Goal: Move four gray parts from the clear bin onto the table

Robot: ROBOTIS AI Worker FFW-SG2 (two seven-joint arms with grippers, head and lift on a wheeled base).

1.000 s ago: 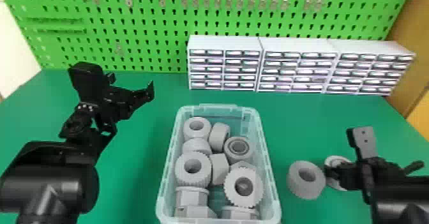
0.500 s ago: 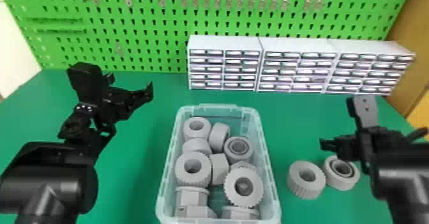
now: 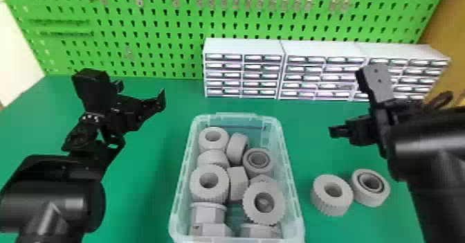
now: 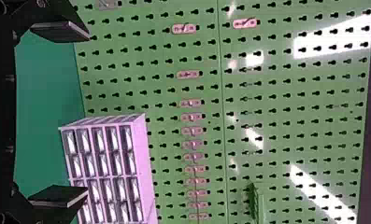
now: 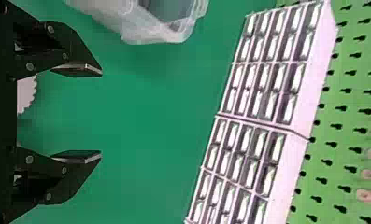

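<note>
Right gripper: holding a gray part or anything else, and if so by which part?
Nothing held: the right gripper is open, its two fingers apart with only green tabletop between their tips.

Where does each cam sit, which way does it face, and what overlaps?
Head view: on the head, looking forward and down at the clear bin, gray parts and table; left arm and right arm show.
Left wrist view: on that wrist, facing the pegboard; open left pincer shows.
Right wrist view: on that wrist, facing table and drawer cabinets; open right pincer shows.
Shared: head and right wrist views both catch bin, cabinets and pegboard.
</note>
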